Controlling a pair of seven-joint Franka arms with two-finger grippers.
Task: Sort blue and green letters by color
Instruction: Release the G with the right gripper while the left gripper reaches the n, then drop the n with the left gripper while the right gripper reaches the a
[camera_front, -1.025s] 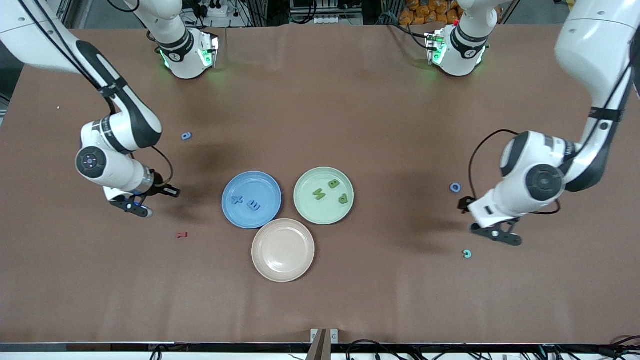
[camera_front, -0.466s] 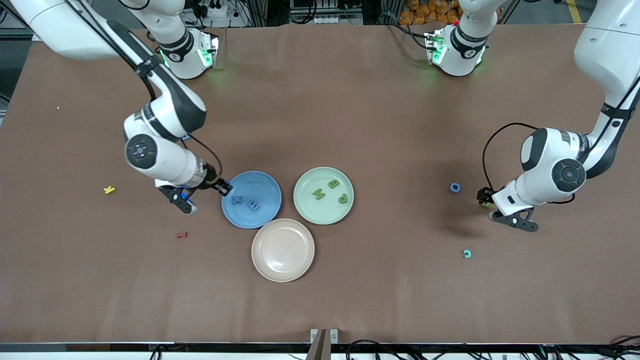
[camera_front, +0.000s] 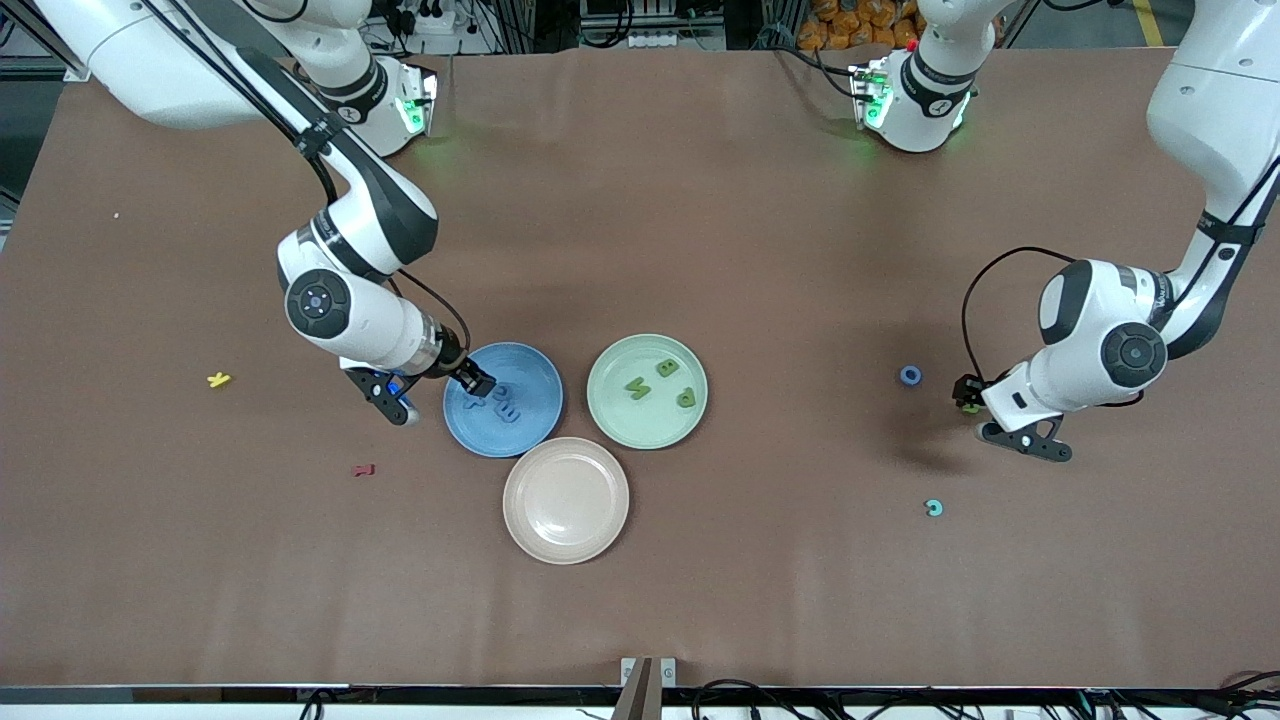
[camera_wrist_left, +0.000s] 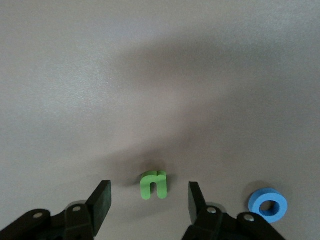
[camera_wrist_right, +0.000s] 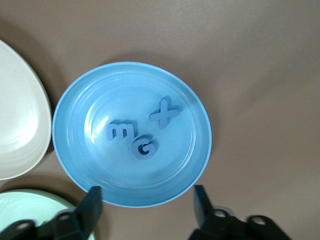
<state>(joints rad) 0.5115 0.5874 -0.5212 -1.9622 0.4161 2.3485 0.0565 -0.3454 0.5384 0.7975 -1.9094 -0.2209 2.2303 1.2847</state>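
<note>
The left gripper (camera_wrist_left: 149, 200) stood open around a green letter (camera_wrist_left: 153, 184) beside the blue ring (camera_wrist_left: 268, 204); closing off-centre might have flicked it away. The right gripper (camera_wrist_right: 145, 205) hung open and empty over the blue plate (camera_wrist_right: 75, 165).

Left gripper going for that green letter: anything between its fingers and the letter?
Nothing visible. The left gripper is open, with the green letter lying on bare table between its fingers; the blue ring sits clear beside it.

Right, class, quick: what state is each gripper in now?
Left gripper: open, astride the green letter.
Right gripper: open, empty, over the blue plate.
</note>
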